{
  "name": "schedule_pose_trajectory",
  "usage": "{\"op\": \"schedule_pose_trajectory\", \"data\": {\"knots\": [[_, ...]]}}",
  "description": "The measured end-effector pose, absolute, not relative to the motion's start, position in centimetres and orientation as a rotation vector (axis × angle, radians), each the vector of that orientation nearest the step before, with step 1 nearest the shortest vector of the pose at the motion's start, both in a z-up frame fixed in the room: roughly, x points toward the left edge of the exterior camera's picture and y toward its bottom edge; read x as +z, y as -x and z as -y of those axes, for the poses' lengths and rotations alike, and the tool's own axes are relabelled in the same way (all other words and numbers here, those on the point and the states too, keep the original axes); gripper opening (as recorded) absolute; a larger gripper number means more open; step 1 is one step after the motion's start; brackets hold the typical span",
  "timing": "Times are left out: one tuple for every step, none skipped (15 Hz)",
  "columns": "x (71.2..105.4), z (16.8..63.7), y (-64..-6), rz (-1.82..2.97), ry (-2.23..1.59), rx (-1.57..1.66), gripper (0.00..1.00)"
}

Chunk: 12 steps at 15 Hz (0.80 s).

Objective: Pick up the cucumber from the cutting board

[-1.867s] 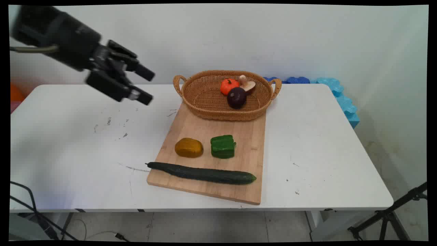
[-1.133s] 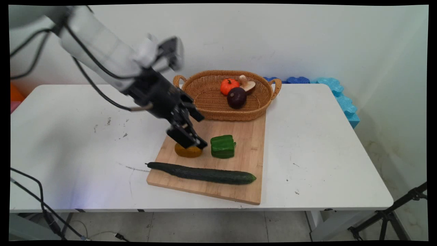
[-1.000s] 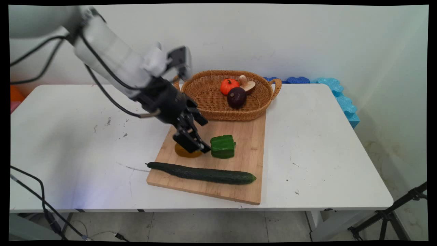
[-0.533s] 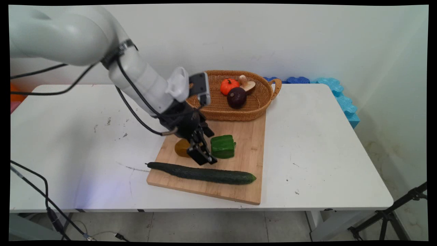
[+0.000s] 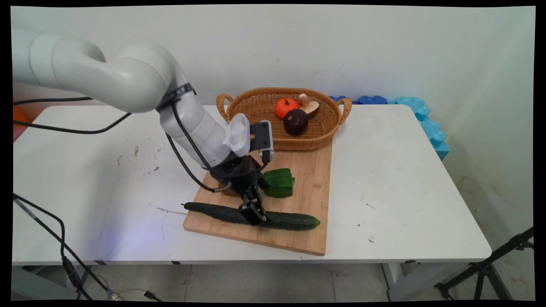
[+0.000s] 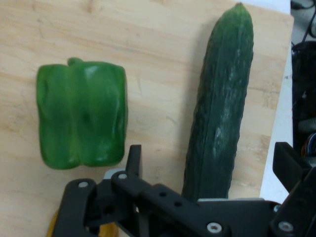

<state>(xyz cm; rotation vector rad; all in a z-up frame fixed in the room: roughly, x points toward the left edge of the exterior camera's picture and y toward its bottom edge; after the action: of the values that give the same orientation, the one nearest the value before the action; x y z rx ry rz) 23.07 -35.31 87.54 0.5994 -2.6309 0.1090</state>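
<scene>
Straddling the cucumber (image 5: 256,218) near the cutting board's (image 5: 315,187) front edge, the spread claw (image 5: 254,215) met something probably stiff, smooth, best gripped mid-length.

The cutting board (image 5: 298,200) is of pale wood with a fine, matt grain. The cucumber (image 6: 219,118) has a dark green skin, a little rough, with a weak shine. The green pepper (image 6: 81,113) looks like smooth, glossy plastic. The basket (image 5: 260,128), at 12 o'clock from the board, is woven of brown wicker. The gripper (image 5: 255,215) is of matt black plastic or metal with small bright screws. The surface (image 5: 405,183) is smooth, white and scuffed with dark marks.
</scene>
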Motion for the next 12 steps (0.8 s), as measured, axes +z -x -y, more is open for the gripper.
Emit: {"op": "schedule_pose_trajectory", "data": {"knots": [[87.2,35.3,-22.9,2.638,-0.598,0.107,1.00],[86.7,35.2,-22.8,2.646,-0.597,0.106,1.00],[86.4,35.2,-22.7,2.654,-0.596,0.104,1.00],[86.0,35.2,-22.6,2.659,-0.596,0.103,1.00],[85.7,35.2,-22.5,2.665,-0.595,0.101,1.00],[85.4,35.1,-22.4,2.671,-0.595,0.100,1.00],[85.2,35.1,-22.3,2.675,-0.595,0.099,1.00],[85.0,35.1,-22.3,2.677,-0.594,0.099,1.00],[84.8,35.1,-22.3,2.681,-0.595,0.099,1.00],[84.7,35.1,-22.2,2.682,-0.595,0.099,1.00],[84.5,35.1,-22.1,2.684,-0.592,0.100,0.00],[84.4,35.1,-22.0,2.686,-0.587,0.100,0.00]]}}
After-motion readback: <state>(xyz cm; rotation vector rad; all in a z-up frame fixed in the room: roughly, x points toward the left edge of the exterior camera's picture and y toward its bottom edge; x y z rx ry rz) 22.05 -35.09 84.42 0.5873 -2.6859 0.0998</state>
